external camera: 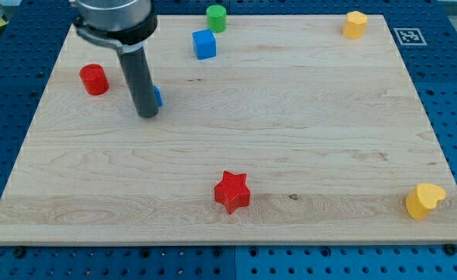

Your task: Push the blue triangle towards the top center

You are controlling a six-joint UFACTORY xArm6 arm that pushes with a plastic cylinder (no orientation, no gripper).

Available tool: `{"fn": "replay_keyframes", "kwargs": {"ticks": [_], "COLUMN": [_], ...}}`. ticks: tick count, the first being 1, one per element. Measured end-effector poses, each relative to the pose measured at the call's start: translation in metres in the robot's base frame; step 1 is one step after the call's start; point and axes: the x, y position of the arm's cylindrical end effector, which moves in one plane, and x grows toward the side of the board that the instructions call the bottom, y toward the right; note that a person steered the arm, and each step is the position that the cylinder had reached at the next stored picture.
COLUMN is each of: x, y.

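Board (291, 117): pale wooden top, resting on a blue pegboard table (454, 70).
Blue cube (204, 44): near the view's top, up and to the right of the rod; lies between the blue triangle and the top centre.
Green block (216, 18): round-looking, at the top edge, just above the blue cube, apart from it.
Red block (94, 79): cylinder-like, near the left edge, beside the rod but apart from it.
Red star (231, 191): low centre, well apart from the rest.
Yellow blocks: one at the top right corner (355, 24); one heart-like at the bottom right corner (424, 201).
Rod (137, 78): dark, near upright, dropping from a wide collar at the view's top left.
My tip (148, 115): down on the board, just left of the blue triangle, seemingly touching it.
Gripper state: none fitted, plain rod only, nothing to spread or pinch.
Blue triangle (158, 97): upper left of the board, mostly hidden behind the rod; only a sliver showing at the rod's right side.
Triangle heading and long axis: cannot tell, too much covered.
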Motion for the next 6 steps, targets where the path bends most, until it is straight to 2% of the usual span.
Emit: {"fn": "replay_keyframes", "kwargs": {"ticks": [3,6], "x": [-0.056,-0.082], "y": [0.0,-0.023]}}
